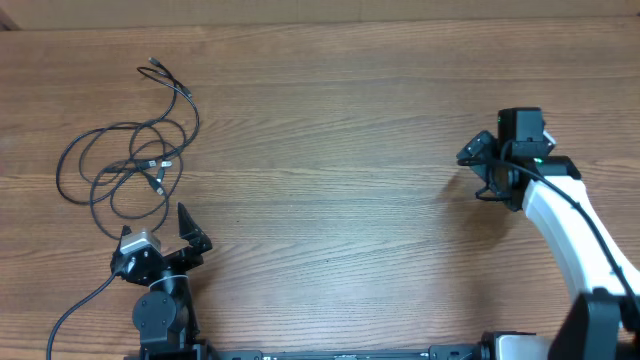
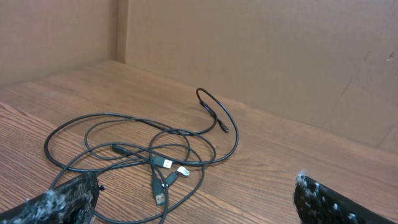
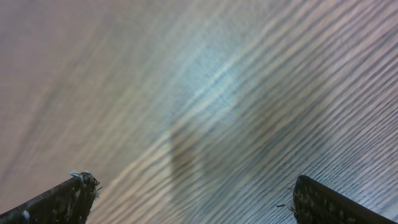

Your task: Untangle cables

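Left claw (image 1: 155, 222) wide, near cables (image 1: 150, 165).

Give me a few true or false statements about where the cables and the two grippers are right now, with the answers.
1. The left gripper and right gripper are both open. True.
2. The left gripper holds a cable. False: it is empty; the cables lie on the table ahead of it.
3. The cables' loops overlap in one bunch. True.
4. The right gripper is above the cables. False: it is over bare wood, far across the table from them.
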You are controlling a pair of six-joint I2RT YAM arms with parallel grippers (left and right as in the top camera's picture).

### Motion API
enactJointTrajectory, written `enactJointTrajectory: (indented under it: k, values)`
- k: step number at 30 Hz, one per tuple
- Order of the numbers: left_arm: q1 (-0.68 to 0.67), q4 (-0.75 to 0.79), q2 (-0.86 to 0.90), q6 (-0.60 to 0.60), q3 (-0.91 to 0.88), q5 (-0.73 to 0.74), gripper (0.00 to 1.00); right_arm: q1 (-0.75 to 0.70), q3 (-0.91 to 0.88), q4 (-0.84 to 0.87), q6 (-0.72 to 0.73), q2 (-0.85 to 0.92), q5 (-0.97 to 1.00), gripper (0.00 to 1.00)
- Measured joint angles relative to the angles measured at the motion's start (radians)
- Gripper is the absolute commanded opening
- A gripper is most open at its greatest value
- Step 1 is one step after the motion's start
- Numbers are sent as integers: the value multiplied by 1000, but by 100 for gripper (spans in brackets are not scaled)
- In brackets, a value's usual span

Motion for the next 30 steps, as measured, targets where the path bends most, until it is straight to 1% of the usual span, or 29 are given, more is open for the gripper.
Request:
enactJointTrajectory:
  k: [30]
  values:
    - [0,0,0,0,0,0,99,0,0,0,0,-510,0,100]
